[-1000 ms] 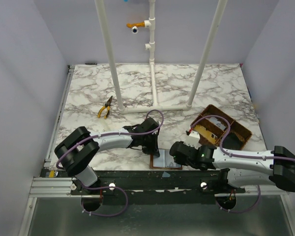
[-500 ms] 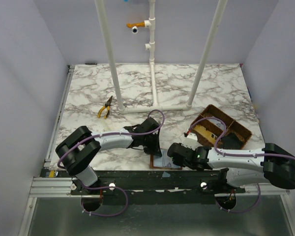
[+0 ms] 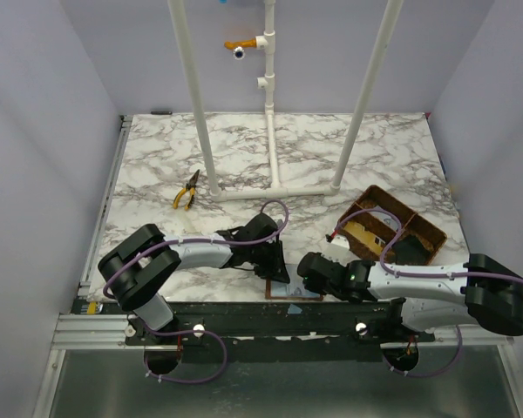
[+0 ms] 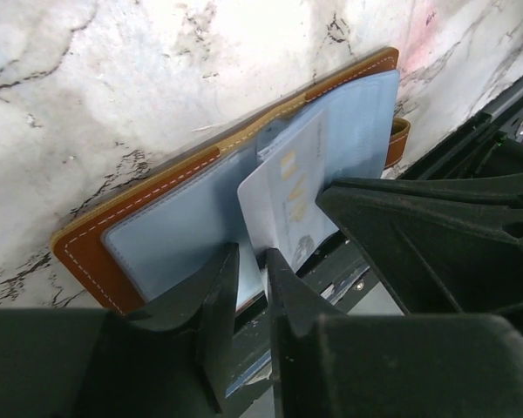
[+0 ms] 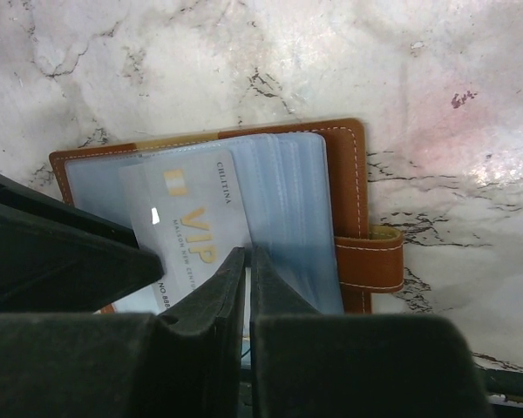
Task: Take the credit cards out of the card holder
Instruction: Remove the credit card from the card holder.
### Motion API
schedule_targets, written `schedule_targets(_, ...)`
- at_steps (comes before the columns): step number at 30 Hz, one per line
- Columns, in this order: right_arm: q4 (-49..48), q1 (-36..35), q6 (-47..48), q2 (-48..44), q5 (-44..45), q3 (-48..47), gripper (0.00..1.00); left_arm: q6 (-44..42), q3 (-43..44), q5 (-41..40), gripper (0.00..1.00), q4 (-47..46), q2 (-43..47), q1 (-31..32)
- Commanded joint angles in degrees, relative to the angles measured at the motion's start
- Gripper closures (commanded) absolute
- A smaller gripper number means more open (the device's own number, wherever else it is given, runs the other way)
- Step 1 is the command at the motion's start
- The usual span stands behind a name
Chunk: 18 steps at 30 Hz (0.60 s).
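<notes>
The card holder (image 4: 83, 252), a brown wallet, lies open at the table's near edge, blue-grey pockets up; it also shows in the right wrist view (image 5: 349, 183) and the top view (image 3: 292, 292). A pale grey-white credit card (image 4: 288, 196) marked VIP (image 5: 187, 231) sticks partly out of a pocket, tilted up. My right gripper (image 5: 247, 254) is shut on the card's side edge. My left gripper (image 4: 247, 259) has its jaws narrowly apart, astride the card's near corner. From above, the left gripper (image 3: 277, 266) and the right gripper (image 3: 307, 277) meet over the wallet. Other cards are hidden.
A brown woven divided basket (image 3: 423, 228) holding pale and dark items stands at the right. Yellow-handled pliers (image 3: 186, 192) lie at the left. A white pipe frame (image 3: 275, 187) stands mid-table. The black rail (image 3: 270, 315) runs right below the wallet.
My left gripper has moved toward the near edge, over the wallet. My right gripper has moved left to meet it. The wallet is now more covered from above.
</notes>
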<state>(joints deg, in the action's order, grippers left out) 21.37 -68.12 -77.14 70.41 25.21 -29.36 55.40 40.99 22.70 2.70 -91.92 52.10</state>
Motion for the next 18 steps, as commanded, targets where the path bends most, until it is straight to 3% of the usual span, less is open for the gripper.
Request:
schedule_targets(1,0.8,0.4,-0.7,2.7,-3.0,2.8,0.93,0.9,-2.0,2.5,0.76,-4.6,1.0,-0.3)
schedule_targets(6,0.8,0.4,-0.6,3.3,-3.1,2.4,0.93,1.2,-1.8,3.4,0.79,-5.7,0.0,-0.4)
schedule_targets(14,0.9,0.3,-1.0,3.6,-3.3,2.8,0.94,2.1,-3.0,4.7,1.0,-8.1,0.0,-0.8)
schedule_targets(18,1.9,0.3,-1.4,3.7,-2.9,2.7,0.94,2.2,-3.8,4.6,1.0,-8.1,0.5,-1.3)
